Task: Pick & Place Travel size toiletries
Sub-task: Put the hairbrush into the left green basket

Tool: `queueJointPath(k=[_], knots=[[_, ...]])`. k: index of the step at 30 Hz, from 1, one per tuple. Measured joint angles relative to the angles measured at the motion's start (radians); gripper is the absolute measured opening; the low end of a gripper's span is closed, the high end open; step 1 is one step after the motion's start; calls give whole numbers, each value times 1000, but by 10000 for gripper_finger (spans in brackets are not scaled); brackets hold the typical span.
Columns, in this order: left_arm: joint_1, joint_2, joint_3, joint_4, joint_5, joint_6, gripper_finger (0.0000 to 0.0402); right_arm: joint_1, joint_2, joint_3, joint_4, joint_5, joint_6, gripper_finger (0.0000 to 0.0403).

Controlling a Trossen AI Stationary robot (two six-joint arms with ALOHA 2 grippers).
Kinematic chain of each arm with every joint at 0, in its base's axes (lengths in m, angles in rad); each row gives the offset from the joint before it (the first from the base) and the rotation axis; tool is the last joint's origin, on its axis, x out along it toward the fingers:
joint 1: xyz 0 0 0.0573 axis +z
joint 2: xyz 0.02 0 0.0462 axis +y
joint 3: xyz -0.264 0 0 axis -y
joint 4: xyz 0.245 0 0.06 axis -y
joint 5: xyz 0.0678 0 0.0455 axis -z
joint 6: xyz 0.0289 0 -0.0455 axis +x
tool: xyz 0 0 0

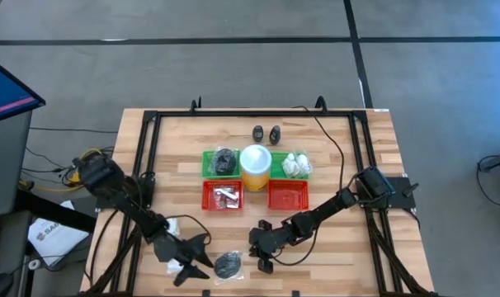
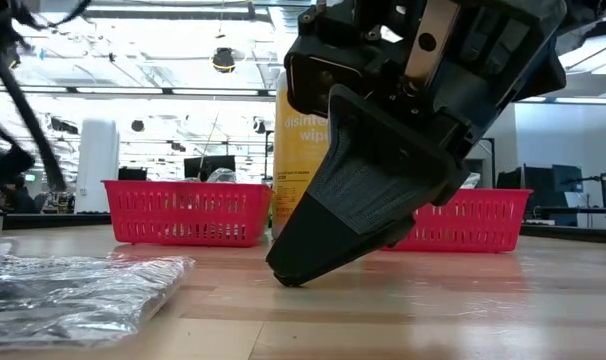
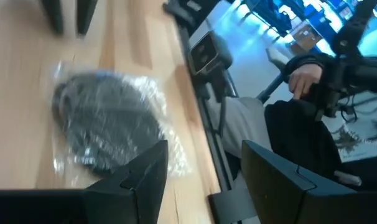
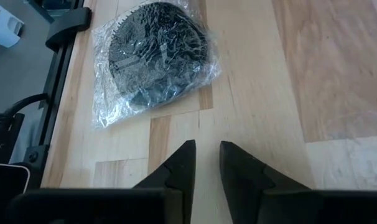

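A wooden table (image 1: 332, 247) seen from above, with a yellow cylinder (image 1: 256, 166) standing at its middle as the landmark. Touching the cylinder's sides are two green trays: one (image 1: 210, 157) holds a dark pad, the other (image 1: 303, 176) holds white packets (image 1: 296, 164). Just in front of the cylinder sit two red trays, one (image 1: 207, 196) holding silvery tubes (image 1: 227, 196), the other (image 1: 287, 195) bare. Behind the cylinder, near the far edge, stand two tiny black bottles (image 1: 266, 133).

Well in front of the cylinder, near the table's front edge, a dark grey round pad (image 1: 228, 264) lies flat in a clear wrapper (crinkled, catching the light). The right gripper (image 1: 264, 259) rests tip-down on the wood just beside the pad, not touching it; its fingers (image 4: 179, 168) stand slightly apart and hold nothing. The left gripper (image 1: 192, 271) is on the pad's other side, fingers (image 3: 145, 177) spread wide and empty.

Past the table's front edge, a person's hand (image 3: 305, 78) shows.
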Motion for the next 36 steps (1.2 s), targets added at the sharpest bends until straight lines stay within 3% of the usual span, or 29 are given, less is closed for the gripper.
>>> queueJointPath(k=[6,16,26,36], knots=[[-9,53,3,-2,12,-100,195,0,-1,0,2,-18,2,66],[-2,131,69,5,3,-96,195,1,0,10,-3,-45,37,71],[21,154,82,-21,2,-103,195,-4,0,13,-1,-50,37,118],[18,154,88,-64,19,-145,143,-6,-2,13,-3,-73,29,146]])
